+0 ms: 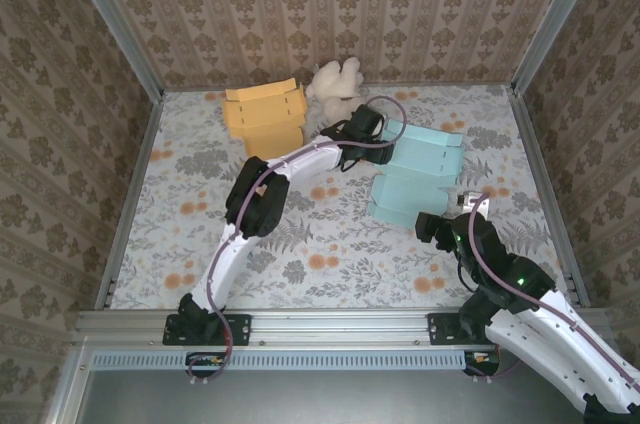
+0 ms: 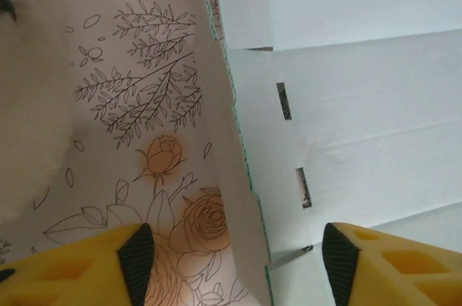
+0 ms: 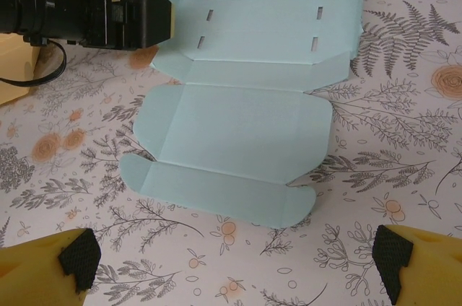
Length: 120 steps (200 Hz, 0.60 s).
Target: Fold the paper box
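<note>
The light blue paper box (image 1: 418,176) lies unfolded and mostly flat on the flowered table, right of centre. My left gripper (image 1: 372,130) is at its far left edge, open, straddling a raised side flap (image 2: 238,176) that stands between the fingers (image 2: 136,259) without being pinched. In the right wrist view the box blank (image 3: 249,97) spreads out ahead, its rounded near flap (image 3: 216,190) closest. My right gripper (image 1: 437,227) hovers open just off the box's near end, nothing between its pads (image 3: 76,257).
An orange paper box (image 1: 263,112), unfolded and mostly flat, sits at the back left. A white plush toy (image 1: 334,80) lies beside it against the rear wall. Metal rails and patterned walls bound the table on all sides.
</note>
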Each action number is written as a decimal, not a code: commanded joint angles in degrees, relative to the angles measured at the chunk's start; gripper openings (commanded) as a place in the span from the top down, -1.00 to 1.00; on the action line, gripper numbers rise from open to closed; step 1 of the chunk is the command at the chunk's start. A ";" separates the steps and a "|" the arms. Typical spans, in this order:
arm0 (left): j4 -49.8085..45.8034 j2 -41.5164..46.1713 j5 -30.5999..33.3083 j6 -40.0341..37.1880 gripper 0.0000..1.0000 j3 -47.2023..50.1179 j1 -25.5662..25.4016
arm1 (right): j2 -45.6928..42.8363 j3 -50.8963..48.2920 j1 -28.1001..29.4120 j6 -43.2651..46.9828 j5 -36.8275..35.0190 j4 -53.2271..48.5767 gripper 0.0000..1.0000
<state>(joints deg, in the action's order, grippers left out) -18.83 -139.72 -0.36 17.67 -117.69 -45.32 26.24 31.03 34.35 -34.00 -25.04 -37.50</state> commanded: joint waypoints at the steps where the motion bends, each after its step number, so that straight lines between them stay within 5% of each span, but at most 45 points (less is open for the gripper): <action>1: -2.07 -1.45 -0.80 -1.17 -0.22 -3.34 0.14 | -0.90 -0.42 0.10 1.30 0.94 1.20 -1.00; 70: -7.37 -5.74 3.57 -2.98 0.18 -11.27 -0.52 | -1.52 -0.70 0.11 1.21 2.55 1.37 -1.00; 120: -7.17 -4.50 3.33 -4.29 0.81 -11.60 -1.74 | -1.70 -0.96 0.11 1.21 2.94 1.44 -1.00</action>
<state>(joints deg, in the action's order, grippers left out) -24.49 -144.53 2.35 14.83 -127.07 -46.13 25.21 30.63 34.35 -33.30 -23.07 -37.12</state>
